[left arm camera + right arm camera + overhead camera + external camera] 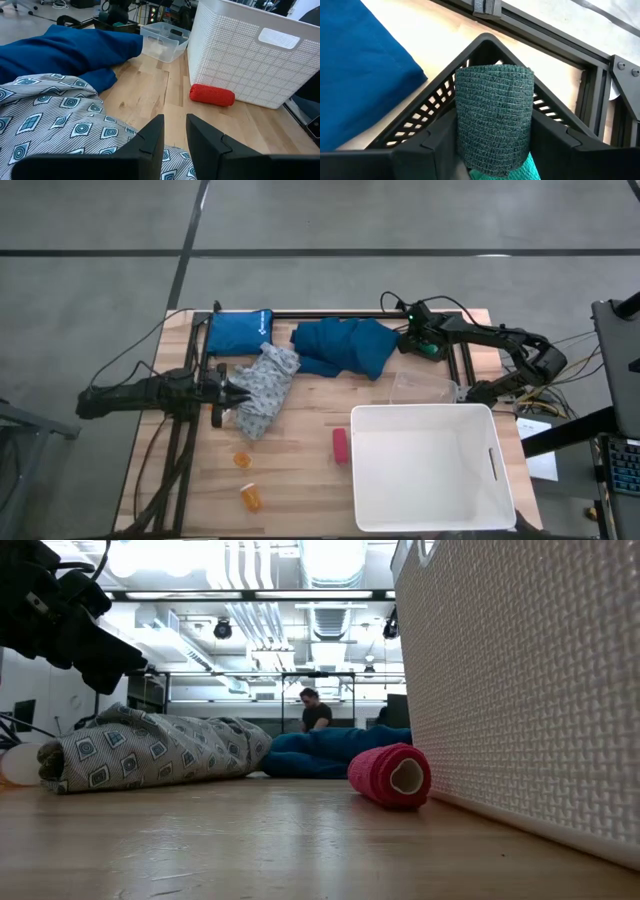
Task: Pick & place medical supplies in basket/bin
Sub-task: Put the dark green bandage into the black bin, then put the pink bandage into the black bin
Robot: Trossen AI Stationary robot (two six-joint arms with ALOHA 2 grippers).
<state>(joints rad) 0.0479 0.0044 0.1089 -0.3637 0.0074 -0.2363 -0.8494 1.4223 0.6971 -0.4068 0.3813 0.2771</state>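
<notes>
Right gripper (pixel 492 150) is opening around a green bandage roll (pixel 494 120) by the table's far edge, beyond the white tub (pixel 432 468). Left gripper (pixel 174 140), fingers slightly apart, is hovering over the patterned garment (pixel 262 388); bare wood is lying between it and the tub.

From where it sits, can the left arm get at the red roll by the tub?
Probably yes: from the left pincer, bare wood runs to the red roll beside the white tub; only the patterned cloth lies beneath.
</notes>
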